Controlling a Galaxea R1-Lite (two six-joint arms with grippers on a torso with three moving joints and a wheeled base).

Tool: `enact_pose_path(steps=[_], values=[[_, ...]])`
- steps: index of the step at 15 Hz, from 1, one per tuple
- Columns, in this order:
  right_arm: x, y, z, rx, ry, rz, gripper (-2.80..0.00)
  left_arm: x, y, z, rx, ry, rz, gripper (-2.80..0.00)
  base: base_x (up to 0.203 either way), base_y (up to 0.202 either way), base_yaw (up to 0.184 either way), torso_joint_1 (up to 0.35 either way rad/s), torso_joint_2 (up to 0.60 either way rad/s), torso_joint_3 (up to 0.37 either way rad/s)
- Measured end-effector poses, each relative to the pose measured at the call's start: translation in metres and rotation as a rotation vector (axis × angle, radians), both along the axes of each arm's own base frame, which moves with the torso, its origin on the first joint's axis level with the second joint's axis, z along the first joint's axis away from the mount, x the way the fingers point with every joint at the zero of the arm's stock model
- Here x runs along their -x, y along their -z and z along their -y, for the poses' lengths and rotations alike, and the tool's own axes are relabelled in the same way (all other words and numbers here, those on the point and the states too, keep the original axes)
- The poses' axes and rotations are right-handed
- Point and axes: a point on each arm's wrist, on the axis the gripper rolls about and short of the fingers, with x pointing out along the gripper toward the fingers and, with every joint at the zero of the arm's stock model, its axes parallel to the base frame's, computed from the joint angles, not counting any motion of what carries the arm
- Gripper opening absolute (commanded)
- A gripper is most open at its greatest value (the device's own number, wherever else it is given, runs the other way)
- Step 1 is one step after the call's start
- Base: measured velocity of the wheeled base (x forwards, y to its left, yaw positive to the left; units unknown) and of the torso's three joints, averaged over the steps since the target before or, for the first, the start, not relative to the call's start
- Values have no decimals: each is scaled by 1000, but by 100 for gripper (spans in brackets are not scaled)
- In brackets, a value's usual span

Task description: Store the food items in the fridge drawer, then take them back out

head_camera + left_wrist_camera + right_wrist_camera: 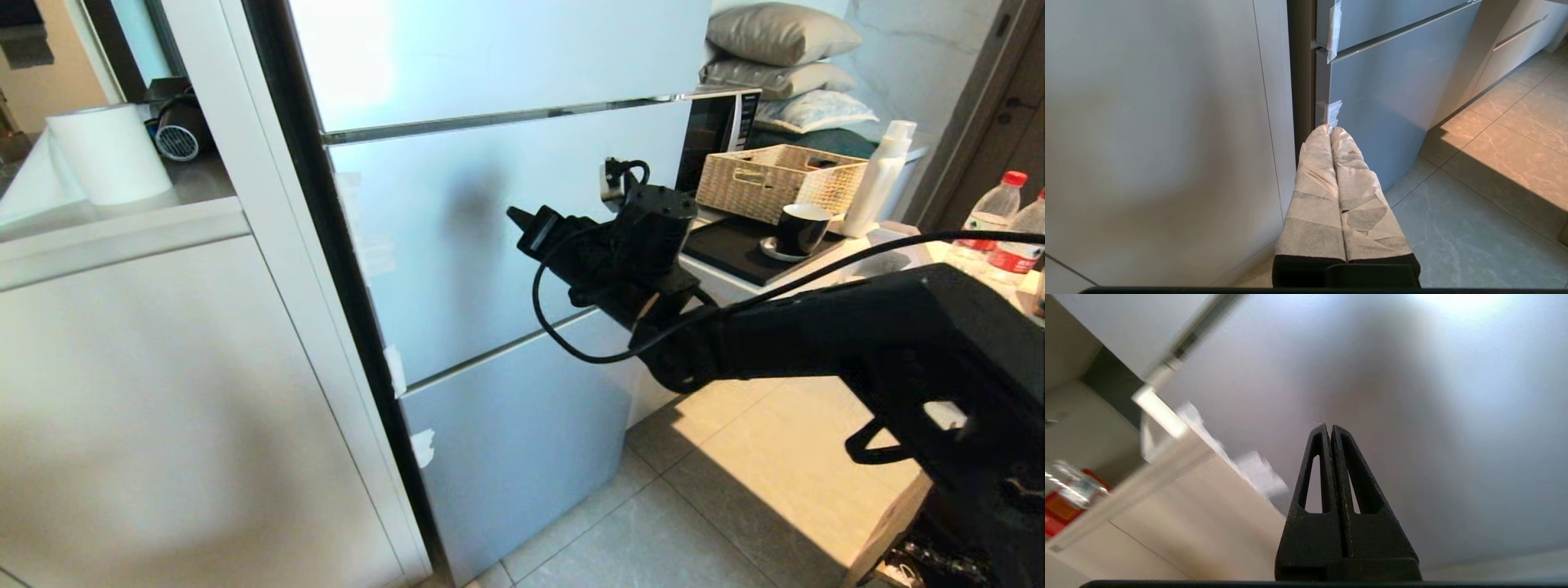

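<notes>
- The right claw (522, 219) is pressed shut and empty, held up close to the middle door of the closed fridge (490, 245).
- The left claw (1331, 131) is shut too, pointing towards the taped left edge of the fridge's bottom door.
- No food or drawer shows.
- A black cup (802, 229) sits on the counter (735, 278), far right.

No text, brand, number or sign can be read anywhere. The microwave (717, 131) beside the wicker basket (775, 181) has faint pale markings on its control strip, too small to make out, and the red labels on the bottles (1015, 233) right of that basket are illegible.
</notes>
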Motion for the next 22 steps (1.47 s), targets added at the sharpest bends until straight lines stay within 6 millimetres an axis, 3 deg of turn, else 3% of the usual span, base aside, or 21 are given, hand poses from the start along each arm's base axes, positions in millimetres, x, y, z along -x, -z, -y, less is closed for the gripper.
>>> enact_pose_path(steps=[3,7,10,13,16,17,22], values=[[66,-7,49,144,45,-70,-280,0,0,0,0,0,0,-280,0,0,0,0,0,0],[184,-9,172,376,238,-99,-280,0,0,0,0,0,0,-280,0,0,0,0,0,0],[276,14,244,468,395,-97,-280,0,0,0,0,0,0,-280,0,0,0,0,0,0],[350,62,275,555,527,-88,-280,0,0,0,0,0,0,-280,0,0,0,0,0,0],[380,119,283,679,584,-232,-280,0,0,0,0,0,0,-280,0,0,0,0,0,0],[384,128,283,696,584,-259,-280,0,0,0,0,0,0,-280,0,0,0,0,0,0],[389,134,284,690,576,-237,-280,0,0,0,0,0,0,-280,0,0,0,0,0,0]])
